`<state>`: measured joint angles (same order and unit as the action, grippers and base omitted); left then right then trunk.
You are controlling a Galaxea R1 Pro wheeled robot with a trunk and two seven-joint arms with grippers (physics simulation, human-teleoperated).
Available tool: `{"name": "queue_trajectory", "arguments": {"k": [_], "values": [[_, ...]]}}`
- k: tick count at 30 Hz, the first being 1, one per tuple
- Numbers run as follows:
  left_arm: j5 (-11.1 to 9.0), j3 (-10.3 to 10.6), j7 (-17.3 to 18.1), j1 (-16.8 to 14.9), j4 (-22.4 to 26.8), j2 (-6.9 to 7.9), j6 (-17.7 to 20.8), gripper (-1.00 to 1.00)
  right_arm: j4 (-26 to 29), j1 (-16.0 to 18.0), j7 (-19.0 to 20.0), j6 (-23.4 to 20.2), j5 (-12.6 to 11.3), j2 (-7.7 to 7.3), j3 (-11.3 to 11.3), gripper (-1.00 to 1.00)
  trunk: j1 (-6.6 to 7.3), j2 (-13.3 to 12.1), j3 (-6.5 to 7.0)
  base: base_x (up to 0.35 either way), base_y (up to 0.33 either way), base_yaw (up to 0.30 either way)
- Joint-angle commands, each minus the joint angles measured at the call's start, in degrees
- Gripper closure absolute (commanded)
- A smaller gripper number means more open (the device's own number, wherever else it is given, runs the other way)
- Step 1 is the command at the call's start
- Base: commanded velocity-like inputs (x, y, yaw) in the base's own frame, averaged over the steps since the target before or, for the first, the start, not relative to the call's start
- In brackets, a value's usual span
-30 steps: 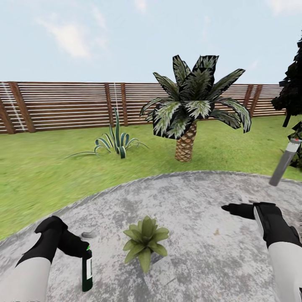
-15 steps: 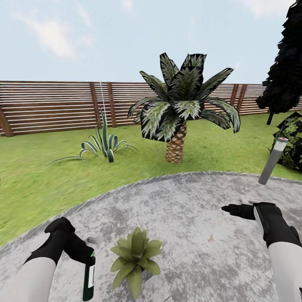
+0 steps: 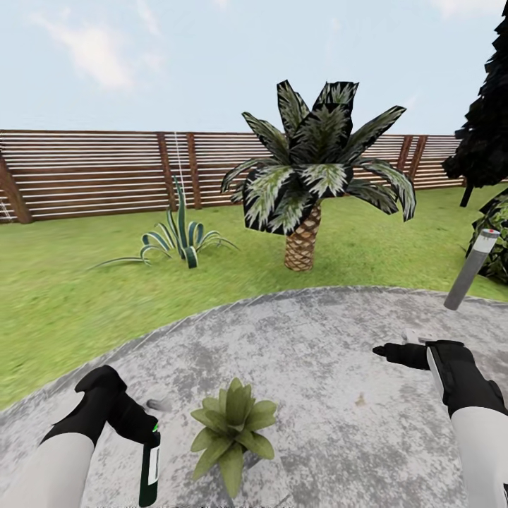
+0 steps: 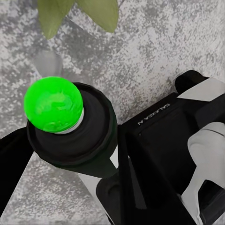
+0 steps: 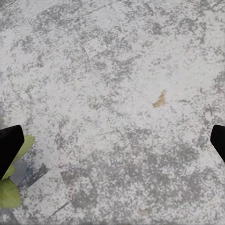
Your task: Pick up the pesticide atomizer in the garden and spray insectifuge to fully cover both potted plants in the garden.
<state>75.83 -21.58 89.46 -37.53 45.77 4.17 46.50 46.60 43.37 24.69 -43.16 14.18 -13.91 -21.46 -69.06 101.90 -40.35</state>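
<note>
With our left tool (image 3: 144, 432) clamped on the atomizer (image 3: 149, 468), green dot up, we should aim squarely over the potted plant (image 3: 231, 432) (right tool (image 3: 381, 349) apart, idle).

paving: mottled grey paved patch (image 5: 117, 70) spreads across the whole ground
fingertips: two black fingertips (image 5: 9, 147) at opposite sides, wide apart, nothing between them
plant: green leaves of a potted plant (image 5: 9, 190) beside one fingertip
fleck: small tan fleck (image 5: 160, 99) on the paving
</note>
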Motion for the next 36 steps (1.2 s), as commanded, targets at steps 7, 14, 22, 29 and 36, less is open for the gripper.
{"name": "queue_trajectory", "arguments": {"k": [7, 14, 22, 29, 36], "values": [[0.5, 0.0, 0.5, 0.0, 0.0, -0.18, 0.5, 1.00, 0.1, 0.0, 0.5, -0.2, 0.6, -0.01, -0.2, -1.00, 0.01, 0.0, -0.66, 0.000, 0.000, 0.044], [0.5, 0.0, 0.5, 0.0, -4.1, -0.20, 0.5, 1.00, 0.1, 0.0, 0.5, -0.2, 0.6, -0.06, -0.2, -1.00, 0.01, 0.0, -1.31, 0.000, 0.000, -0.092], [0.6, 1.5, 0.5, -0.1, -4.4, -0.13, 0.5, 1.00, 0.1, 0.0, 0.5, -0.2, 0.6, -0.06, -0.2, -1.00, 0.01, 0.0, -2.04, 0.000, 0.000, -0.149], [0.5, 1.7, 0.5, -0.1, -4.5, -0.06, 0.5, 1.00, 0.1, 0.0, 0.5, -0.2, 0.6, -0.05, -0.2, -1.00, 0.01, 0.0, -2.64, 0.000, 0.000, -0.167], [0.5, 1.7, 0.5, -0.1, -4.5, -0.05, 0.5, 1.00, 0.1, 0.0, 0.5, -0.2, 0.6, -0.06, -0.2, -1.00, 0.01, 0.0, -3.24, 0.018, 0.000, -0.168]]}}
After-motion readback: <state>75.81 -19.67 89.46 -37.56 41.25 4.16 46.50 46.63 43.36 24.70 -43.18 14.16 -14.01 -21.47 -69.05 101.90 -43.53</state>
